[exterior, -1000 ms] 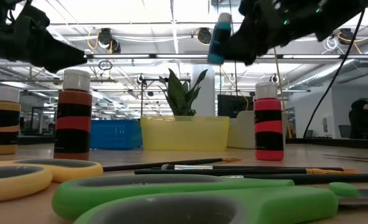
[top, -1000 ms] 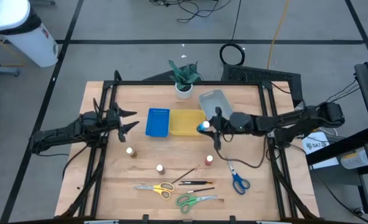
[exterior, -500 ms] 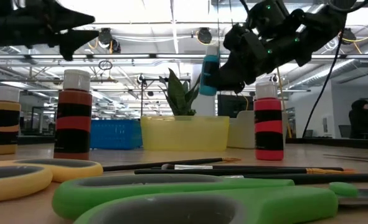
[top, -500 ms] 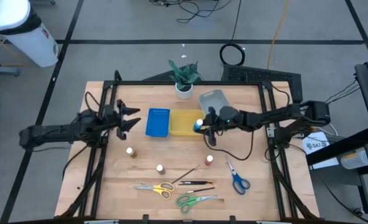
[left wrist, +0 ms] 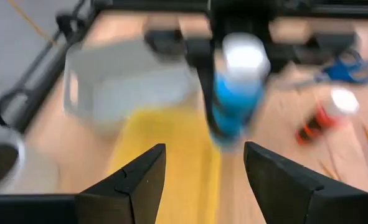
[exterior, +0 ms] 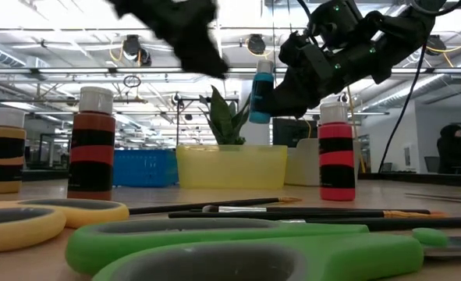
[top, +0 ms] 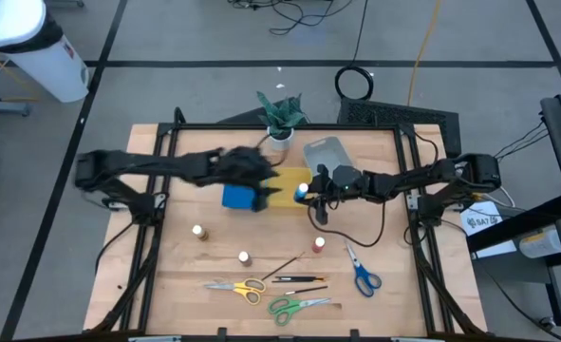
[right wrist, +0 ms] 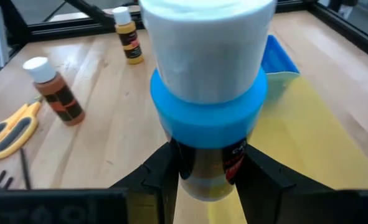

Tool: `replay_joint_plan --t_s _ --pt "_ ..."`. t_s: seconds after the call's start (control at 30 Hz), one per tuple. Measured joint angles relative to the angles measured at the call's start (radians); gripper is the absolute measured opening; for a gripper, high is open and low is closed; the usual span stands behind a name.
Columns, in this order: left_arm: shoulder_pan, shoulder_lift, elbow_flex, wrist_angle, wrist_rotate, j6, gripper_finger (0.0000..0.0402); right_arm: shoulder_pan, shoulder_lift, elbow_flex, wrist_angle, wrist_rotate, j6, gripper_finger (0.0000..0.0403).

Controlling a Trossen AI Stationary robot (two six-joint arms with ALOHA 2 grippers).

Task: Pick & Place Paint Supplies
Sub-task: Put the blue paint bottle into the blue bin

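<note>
My right gripper (top: 310, 194) is shut on a blue paint bottle (top: 303, 192) with a white cap. It holds the bottle above the right end of the yellow tray (top: 288, 179). My left gripper (top: 264, 190) is open over the blue tray (top: 233, 198). It points at the bottle (left wrist: 236, 93) from the table's left and is apart from it. Yellow (top: 197, 231), brown (top: 244, 257) and red (top: 318, 244) bottles stand on the table. Thin brushes (top: 299, 278) and yellow (top: 237, 287), green (top: 294, 306) and blue (top: 362, 275) scissors lie near the near edge. My right gripper pinches the blue bottle between its two fingers (right wrist: 159, 177) on the lower part of its body (right wrist: 212, 163). It comes from the table's right, slanting down. The bottle (exterior: 263, 90) is lifted clear and nearly upright, cap up.
A clear tray (top: 326, 154) sits right of the yellow one, and a potted plant (top: 280, 119) stands at the far edge. A black cable (top: 356, 237) hangs from the right arm over the table. Bare wood lies between the trays and the standing bottles.
My left arm has swung fast from the table's left edge toward the right, over the blue tray and toward the held bottle. My right gripper has carried the blue bottle slightly left and down over the yellow tray, then kept still.
</note>
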Motion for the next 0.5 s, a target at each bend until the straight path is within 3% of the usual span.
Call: replay_joint_plan --t_s 0.1,0.23,0.5 --pt "-0.001 0.113 0.150 -0.071 0.001 0.019 0.0230 0.004 0.000 0.000 -0.006 0.000 -0.007 0.0123" --pt "-0.013 0.197 0.260 -0.130 0.012 0.029 0.0230 0.006 0.000 0.000 -0.013 0.000 -0.024 0.0123" --pt "-0.027 0.223 0.300 -0.120 0.100 0.057 0.0230 0.008 -0.001 0.000 -0.014 -0.003 -0.028 0.0123"
